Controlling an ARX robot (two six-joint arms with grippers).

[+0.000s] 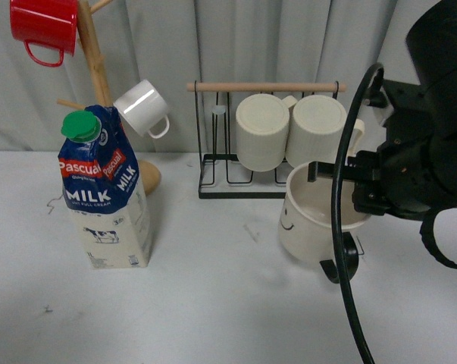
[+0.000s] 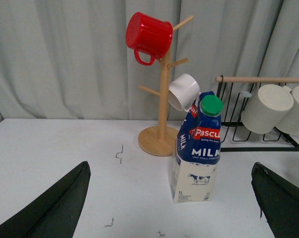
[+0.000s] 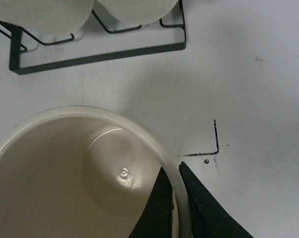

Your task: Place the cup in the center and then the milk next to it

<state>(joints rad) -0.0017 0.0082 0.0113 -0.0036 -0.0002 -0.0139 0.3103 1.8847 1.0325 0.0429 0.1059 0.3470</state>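
Note:
The cup point(image 1: 308, 224), a wide cream mug with a small smiley face, hangs slightly tilted at the right of the white table, in front of the wire rack. My right gripper point(image 1: 348, 186) is shut on its rim. In the right wrist view one finger is inside the cup point(image 3: 65, 173) and the other outside, so the gripper point(image 3: 178, 198) pinches the wall. The milk point(image 1: 107, 197), a blue and cream carton with a green cap, stands upright at the left. My left gripper point(image 2: 170, 167) is open, facing the milk point(image 2: 196, 148) from a short way off.
A wooden mug tree point(image 1: 95, 61) behind the milk carries a red mug point(image 1: 45, 26) and a small white mug point(image 1: 141, 108). A black wire rack point(image 1: 236, 178) at the back holds two cream mugs point(image 1: 262, 129). A black cable point(image 1: 340, 243) crosses in front of the cup.

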